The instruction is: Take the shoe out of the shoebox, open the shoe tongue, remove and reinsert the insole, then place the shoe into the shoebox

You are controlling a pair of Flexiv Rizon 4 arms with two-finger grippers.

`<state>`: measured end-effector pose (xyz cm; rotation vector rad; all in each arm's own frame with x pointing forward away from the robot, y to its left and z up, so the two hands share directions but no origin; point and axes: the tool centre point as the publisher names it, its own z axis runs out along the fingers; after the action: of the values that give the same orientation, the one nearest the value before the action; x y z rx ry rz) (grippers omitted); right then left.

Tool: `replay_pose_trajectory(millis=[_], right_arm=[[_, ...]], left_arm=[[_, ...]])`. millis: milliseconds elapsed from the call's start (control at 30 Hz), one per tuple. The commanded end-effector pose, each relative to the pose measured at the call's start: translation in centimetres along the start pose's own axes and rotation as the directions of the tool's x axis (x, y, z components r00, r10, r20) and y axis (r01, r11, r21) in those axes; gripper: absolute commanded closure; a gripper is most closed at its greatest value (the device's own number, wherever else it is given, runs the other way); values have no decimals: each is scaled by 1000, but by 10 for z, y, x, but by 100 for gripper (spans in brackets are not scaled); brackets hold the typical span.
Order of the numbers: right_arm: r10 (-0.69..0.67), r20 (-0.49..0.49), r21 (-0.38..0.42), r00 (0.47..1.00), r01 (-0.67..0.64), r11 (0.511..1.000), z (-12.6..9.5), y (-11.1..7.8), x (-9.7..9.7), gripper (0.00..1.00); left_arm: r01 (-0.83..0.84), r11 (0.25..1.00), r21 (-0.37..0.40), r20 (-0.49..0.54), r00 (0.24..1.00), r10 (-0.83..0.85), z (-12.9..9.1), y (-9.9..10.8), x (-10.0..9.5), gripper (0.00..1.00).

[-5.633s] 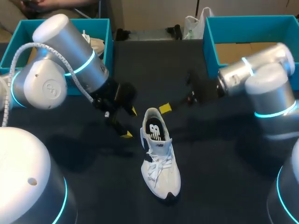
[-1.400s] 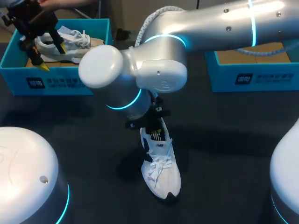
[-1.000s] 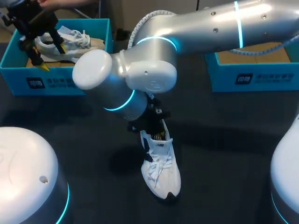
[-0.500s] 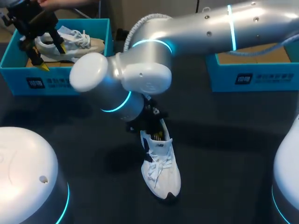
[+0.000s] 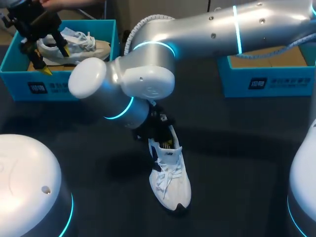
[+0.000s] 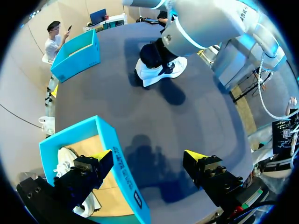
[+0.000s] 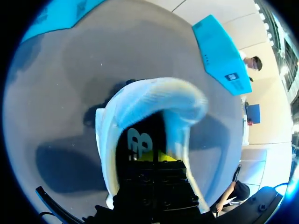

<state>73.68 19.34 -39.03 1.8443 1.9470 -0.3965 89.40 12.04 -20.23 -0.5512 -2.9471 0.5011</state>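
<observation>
Since the earliest frame, the right arm [image 5: 148, 84] has been swung across from the right and the left arm drawn back to the far left corner. Over the last second only the right arm's elbow has been shifted slightly leftward, and the shoe has been left in place.

The white shoe [image 5: 170, 180] is stood upright near the middle of the dark table [image 5: 237, 163], toe toward the robot, outside both boxes. Its dark insole [image 7: 140, 140] is seen lying inside. The right gripper [image 7: 156, 156] is set down into the heel opening, right at the insole; its jaws are together.

The left gripper [image 6: 149, 158] is held above the left shoebox [image 5: 64, 86] with its jaws wide apart, the box's wall running beneath the gap and nothing gripped. A second white shoe [image 5: 74, 47] is laid in that box. The right shoebox [image 5: 266, 84] is placed at the far right.
</observation>
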Motion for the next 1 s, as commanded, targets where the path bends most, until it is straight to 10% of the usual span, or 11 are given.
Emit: replay_pose_trajectory(millis=[33, 433, 1000], right_arm=[[101, -29, 21, 994, -100, 995, 14, -3, 5, 100], [96, 40, -93, 995, -92, 991, -31, -5, -6, 100], [62, -125, -1, 990, -63, 998, 16, 3, 1, 100]], left_arm=[[-1, 1000, -3, 1, 1000, 1, 0, 0, 1, 0], [-1, 1000, -3, 1, 1000, 1, 0, 0, 1, 0], [-1, 1000, -3, 1, 1000, 1, 0, 0, 1, 0]])
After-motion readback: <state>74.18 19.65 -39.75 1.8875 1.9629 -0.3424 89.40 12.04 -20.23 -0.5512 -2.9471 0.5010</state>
